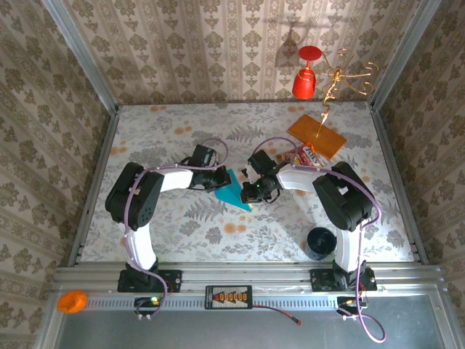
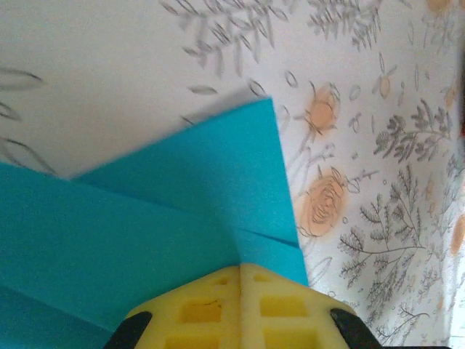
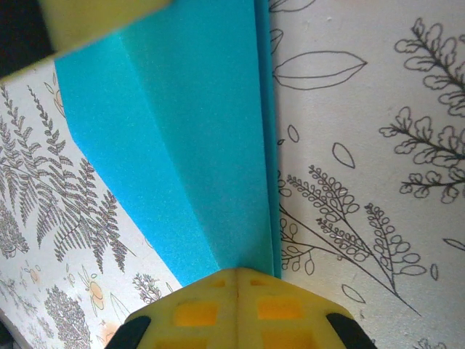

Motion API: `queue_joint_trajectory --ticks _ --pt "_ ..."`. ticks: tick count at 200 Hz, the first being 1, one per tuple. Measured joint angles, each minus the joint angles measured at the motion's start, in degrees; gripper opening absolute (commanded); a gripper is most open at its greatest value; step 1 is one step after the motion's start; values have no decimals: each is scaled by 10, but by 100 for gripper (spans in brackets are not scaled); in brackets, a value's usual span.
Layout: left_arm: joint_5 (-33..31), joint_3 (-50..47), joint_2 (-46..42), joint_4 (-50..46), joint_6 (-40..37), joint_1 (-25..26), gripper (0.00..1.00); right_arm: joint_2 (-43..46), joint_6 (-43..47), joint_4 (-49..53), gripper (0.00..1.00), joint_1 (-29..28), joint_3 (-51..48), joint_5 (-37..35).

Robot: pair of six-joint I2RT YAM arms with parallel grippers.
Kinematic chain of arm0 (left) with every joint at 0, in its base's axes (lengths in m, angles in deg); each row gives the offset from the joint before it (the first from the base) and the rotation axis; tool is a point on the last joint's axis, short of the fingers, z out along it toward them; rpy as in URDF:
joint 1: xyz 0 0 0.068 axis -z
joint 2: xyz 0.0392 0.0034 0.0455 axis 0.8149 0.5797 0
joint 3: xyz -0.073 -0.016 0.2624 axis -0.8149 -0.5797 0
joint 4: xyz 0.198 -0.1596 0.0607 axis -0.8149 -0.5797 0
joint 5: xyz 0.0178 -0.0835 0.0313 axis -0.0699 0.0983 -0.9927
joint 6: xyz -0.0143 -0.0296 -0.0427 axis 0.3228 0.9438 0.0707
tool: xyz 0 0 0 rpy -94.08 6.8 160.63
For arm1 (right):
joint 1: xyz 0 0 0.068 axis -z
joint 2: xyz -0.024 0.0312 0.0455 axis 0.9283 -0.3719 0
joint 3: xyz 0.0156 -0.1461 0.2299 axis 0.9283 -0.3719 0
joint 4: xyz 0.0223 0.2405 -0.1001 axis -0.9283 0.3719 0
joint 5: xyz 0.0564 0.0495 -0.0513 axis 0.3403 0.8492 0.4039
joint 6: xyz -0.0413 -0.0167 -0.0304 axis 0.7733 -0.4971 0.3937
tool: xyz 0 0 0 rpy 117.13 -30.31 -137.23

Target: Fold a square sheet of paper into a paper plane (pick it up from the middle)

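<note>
Plainly the paper plane (image 1: 234,193) lies mid-table between both arms; left gripper (image 1: 220,182) and right gripper (image 1: 248,193) are closed, tips pressing it; its crease runs straight out from the right one — neither nearer.

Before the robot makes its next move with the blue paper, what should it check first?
1. Left gripper shut on the folded blue paper: ok.
2. Right gripper shut on the paper's other end: ok.
3. Creases showing in the paper: ok.
4. Orange card and snack packet apart from the paper: ok.
5. Paper lifted off the table: cannot tell.
6. Plane shape finished: cannot tell.
</note>
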Motion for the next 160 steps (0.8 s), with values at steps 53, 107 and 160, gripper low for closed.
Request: queue_joint_trajectory --ticks 53,107,160 --pt "71 36 35 -14 -39 -81 6 -3 0 -22 1 7 -1 -3" --pt "26 58 40 -21 -70 -155 7 -3 -3 -24 1 8 -1 0" --pt "-6 29 -36 -26 -67 -151 25 9 -31 -31 24 18 -13 29"
